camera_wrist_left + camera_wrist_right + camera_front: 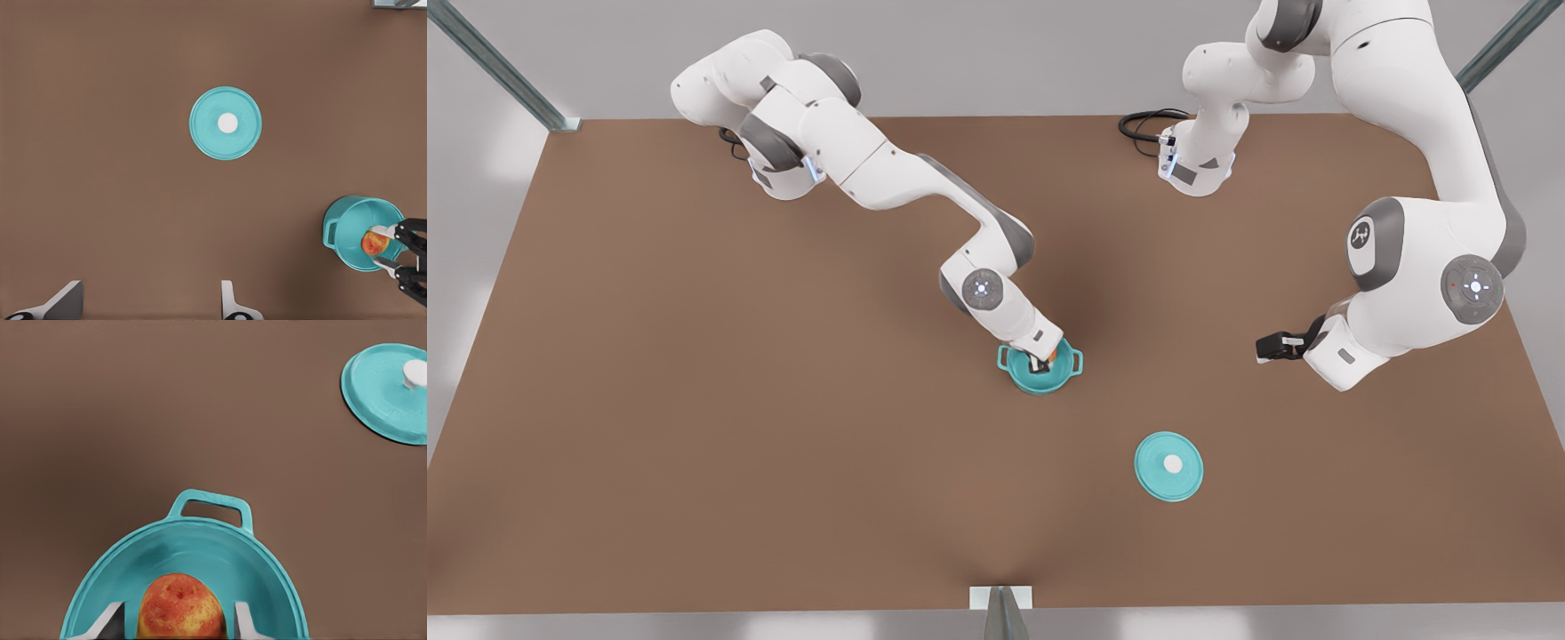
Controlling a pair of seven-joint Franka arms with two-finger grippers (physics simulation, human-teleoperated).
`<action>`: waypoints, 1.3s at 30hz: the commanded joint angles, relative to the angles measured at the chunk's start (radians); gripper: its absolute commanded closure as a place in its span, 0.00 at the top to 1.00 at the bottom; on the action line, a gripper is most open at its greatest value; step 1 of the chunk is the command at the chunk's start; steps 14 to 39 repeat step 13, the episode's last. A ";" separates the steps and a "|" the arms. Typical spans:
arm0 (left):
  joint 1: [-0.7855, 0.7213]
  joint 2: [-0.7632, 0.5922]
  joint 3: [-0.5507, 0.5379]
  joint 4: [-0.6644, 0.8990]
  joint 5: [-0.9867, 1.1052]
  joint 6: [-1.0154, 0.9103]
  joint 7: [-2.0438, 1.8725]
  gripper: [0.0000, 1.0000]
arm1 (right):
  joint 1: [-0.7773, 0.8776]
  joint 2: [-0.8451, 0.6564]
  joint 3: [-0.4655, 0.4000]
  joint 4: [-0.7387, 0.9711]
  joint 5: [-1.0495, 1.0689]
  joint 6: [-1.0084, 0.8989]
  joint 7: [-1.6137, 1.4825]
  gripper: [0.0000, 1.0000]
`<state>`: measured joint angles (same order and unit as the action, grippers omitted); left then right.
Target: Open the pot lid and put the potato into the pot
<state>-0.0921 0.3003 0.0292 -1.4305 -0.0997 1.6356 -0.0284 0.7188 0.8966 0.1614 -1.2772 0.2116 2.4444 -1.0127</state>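
You've got the brown table (694, 444) spread across the whole front view, and two white arms over it. The arm at the front view's right hangs high and waits, well apart from everything, with the left gripper (1272, 346) at mid-right of the frame, well above the table; its two fingers (67, 300) stand spread wide with nothing between them, released.

The other arm reaches down from the upper left to the centre of the front view, right over the pot (1040, 372). That pot sits upright and uncovered, its two loop handles pointing to the front view's left and right.

The pot lid (1168, 466) lies flat on the table at the lower right of centre, well apart from the pot, white knob facing up.

Now the right gripper (1042, 363): it's down in the pot's mouth, fingers (243, 620) open on either side of the potato (180, 607), not grasping it. The potato sits inside the rim, above the teal floor, orange-red face toward the wrist camera, rounded end aimed at the near handle. You can't tell its long axis; its lower part is cut off.
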 commanded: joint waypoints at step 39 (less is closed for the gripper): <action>-0.008 0.005 -0.002 0.024 0.008 0.003 -0.004 1.00 | -0.383 -0.386 -0.577 -0.099 0.032 -0.743 0.529 1.00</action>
